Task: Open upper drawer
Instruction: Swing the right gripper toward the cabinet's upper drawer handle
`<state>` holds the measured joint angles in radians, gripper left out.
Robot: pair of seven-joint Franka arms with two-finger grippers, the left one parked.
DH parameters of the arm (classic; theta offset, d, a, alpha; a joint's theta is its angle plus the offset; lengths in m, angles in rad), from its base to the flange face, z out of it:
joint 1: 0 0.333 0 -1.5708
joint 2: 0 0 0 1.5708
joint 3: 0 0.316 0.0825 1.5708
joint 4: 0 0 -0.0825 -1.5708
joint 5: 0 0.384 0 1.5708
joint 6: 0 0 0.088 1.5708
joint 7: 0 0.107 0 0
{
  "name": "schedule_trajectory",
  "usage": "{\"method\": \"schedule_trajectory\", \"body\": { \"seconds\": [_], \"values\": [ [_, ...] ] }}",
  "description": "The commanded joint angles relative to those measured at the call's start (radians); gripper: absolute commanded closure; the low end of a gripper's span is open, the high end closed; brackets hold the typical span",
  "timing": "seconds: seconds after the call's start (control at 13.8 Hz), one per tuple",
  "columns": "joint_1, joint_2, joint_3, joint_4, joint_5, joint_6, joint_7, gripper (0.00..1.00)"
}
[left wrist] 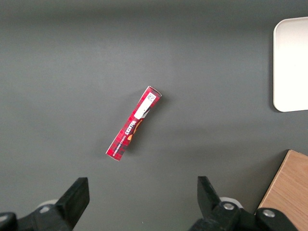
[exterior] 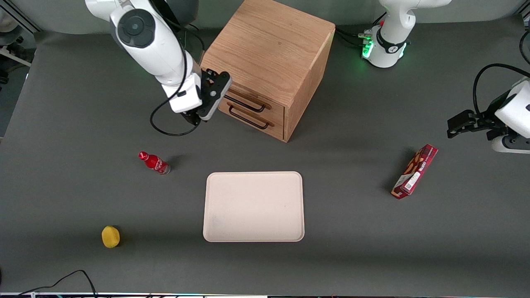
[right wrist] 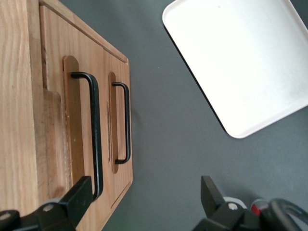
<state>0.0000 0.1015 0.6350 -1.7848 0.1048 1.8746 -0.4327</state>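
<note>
The wooden cabinet stands at the back of the table, its two drawers facing the front camera at an angle. The upper drawer carries a thin black bar handle and looks shut. The lower drawer has a matching handle. My right gripper hovers in front of the cabinet at the end nearer the working arm, open, nothing between its fingers. One fingertip sits close to the end of the upper handle, apart from it.
A cream tray lies nearer the front camera than the cabinet. A small red bottle and a yellow object lie toward the working arm's end. A red box lies toward the parked arm's end.
</note>
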Motion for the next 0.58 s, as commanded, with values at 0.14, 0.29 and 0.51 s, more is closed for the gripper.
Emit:
{"method": "schedule_trajectory", "body": {
  "seconds": [0.14, 0.29, 0.51],
  "values": [
    [0.032, 0.027, 0.008, -0.036, 0.015, 0.078, -0.035, 0.0],
    [0.034, 0.037, 0.017, -0.051, 0.015, 0.096, -0.028, 0.0],
    [0.032, 0.035, 0.037, -0.099, 0.015, 0.142, -0.023, 0.0]
  ]
}}
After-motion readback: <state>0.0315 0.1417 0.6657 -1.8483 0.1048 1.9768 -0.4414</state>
